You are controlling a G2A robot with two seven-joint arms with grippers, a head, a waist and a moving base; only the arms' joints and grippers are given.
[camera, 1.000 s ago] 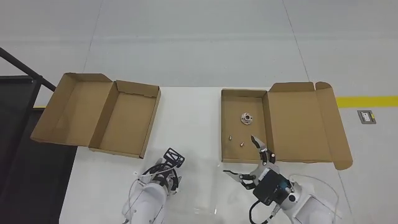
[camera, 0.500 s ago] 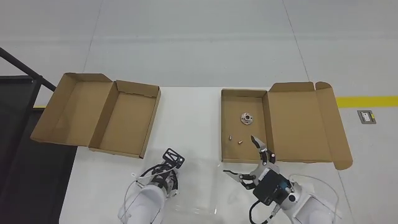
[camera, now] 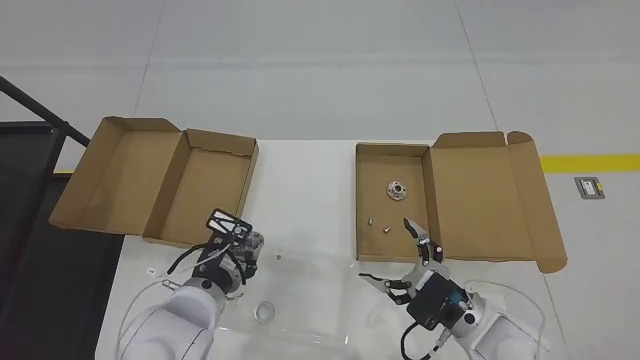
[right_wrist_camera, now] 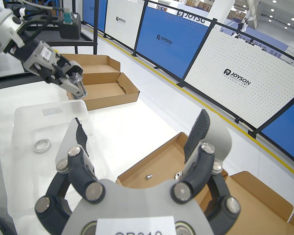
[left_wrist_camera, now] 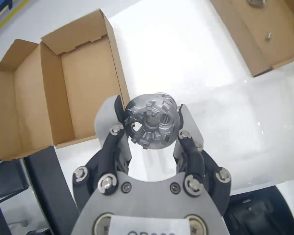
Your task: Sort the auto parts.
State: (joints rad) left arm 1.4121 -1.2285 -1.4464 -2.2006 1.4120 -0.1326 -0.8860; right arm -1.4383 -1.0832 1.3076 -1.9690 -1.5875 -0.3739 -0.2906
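The left gripper has its jaws pinching a toothed metal hub by its sides. It holds the hub off the white counter, just beside the near corner of the open left cardboard box. Close by on the counter lies a clear plastic tray, and a metal ring sits flat inside it. The right gripper hangs at the near edge of the right cardboard box, its jaws spread wide. In that box a flanged metal bushing rests toward the middle, and two small bolts lie apart from it, nearer the robot's side.
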